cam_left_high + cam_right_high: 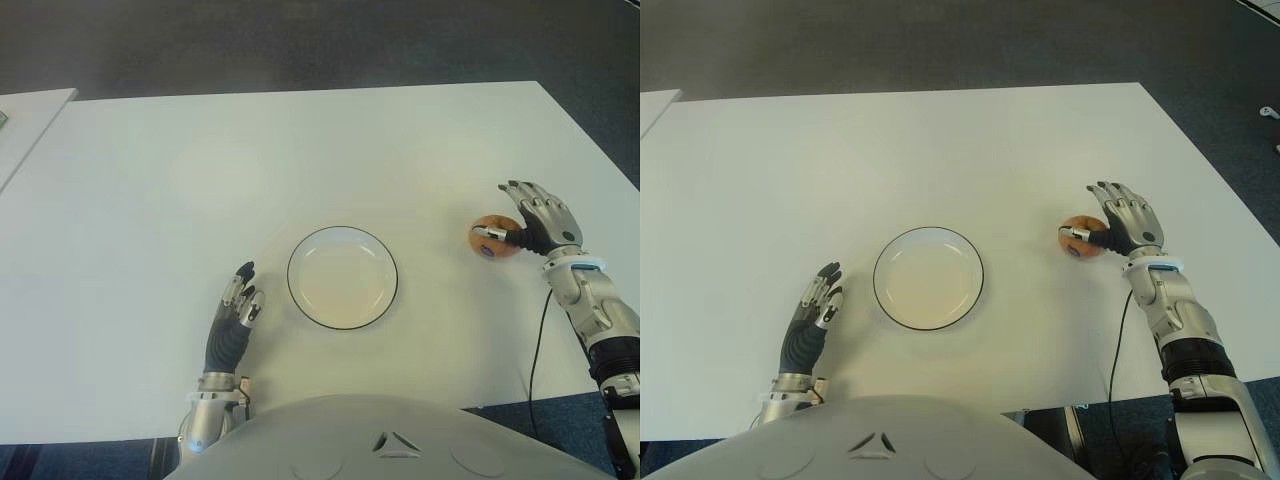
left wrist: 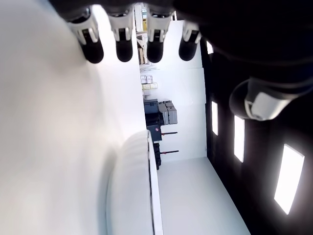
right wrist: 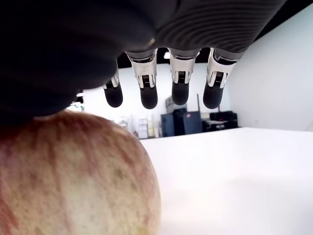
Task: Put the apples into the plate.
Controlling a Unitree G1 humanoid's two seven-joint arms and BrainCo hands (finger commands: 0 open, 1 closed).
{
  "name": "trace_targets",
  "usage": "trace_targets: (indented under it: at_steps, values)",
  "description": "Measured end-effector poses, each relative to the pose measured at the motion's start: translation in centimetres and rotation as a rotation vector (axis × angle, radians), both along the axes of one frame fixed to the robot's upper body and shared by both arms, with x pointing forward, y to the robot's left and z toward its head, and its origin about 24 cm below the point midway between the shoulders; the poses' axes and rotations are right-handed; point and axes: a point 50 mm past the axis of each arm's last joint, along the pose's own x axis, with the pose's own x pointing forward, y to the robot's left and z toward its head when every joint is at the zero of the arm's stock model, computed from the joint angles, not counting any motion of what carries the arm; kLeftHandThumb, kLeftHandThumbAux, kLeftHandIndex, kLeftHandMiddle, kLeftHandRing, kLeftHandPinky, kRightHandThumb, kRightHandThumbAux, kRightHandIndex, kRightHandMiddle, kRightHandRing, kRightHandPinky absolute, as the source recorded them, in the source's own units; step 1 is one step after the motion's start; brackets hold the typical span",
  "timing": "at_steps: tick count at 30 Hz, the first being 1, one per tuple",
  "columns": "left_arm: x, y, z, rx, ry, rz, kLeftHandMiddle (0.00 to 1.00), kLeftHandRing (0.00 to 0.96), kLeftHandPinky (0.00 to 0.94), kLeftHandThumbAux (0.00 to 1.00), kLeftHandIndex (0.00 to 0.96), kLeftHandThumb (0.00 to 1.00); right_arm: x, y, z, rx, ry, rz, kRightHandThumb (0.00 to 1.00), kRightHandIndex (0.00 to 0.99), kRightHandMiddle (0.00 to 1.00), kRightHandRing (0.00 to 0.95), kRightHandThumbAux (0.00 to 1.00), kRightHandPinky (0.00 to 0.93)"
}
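White and bare apart from the task's things, our worktop (image 1: 200,150) fills most of the eye views, with dark floor along the top of the frame. Our plate (image 1: 342,277), white with a dark rim, sits at centre, slightly below the middle, and holds nothing yet.

We see only one apple (image 1: 493,238), at the right of the frame, well apart from the plate. Our right hand (image 1: 535,225) is up against it on its right side: the thumb lies across the fruit while the four fingers (image 3: 179,84) stand straight and spread beyond it, so we have not yet closed on it. Our left hand (image 1: 233,315) shows at lower left, just beside the plate's left edge, fingers extended and holding nothing.

We judge the apple to be firm, smooth and rounded, of modest weight, likely to roll or slip out of a shallow pinch. We would wrap the fingers over its far side against the thumb, taking it around its widest part, then carry it left and set it down gently to avoid bruising it.
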Motion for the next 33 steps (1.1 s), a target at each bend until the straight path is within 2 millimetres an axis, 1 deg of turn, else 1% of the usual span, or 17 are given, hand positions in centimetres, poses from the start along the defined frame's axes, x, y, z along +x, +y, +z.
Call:
trace_targets:
  at_steps: [14,25,33]
  values:
    - [-0.2,0.1,0.0,-0.008,0.009,0.000,0.000,0.000,0.015,0.379,0.000,0.055,-0.6,-0.2,-1.0,0.035,-0.020,-0.011,0.285,0.000,0.000,0.000,0.215,0.000]
    - [-0.2,0.0,0.0,-0.024,0.010,0.001,0.000,0.000,0.015,0.367,0.000,0.062,-1.9,0.7,-1.7,0.056,-0.004,0.022,0.269,0.000,0.000,0.000,0.201,0.000]
    - [-0.2,0.0,0.1,-0.018,0.009,-0.004,0.000,0.000,0.018,0.359,0.000,0.063,-2.4,0.7,-2.2,0.082,0.014,0.010,0.274,0.000,0.011,0.000,0.220,0.000]
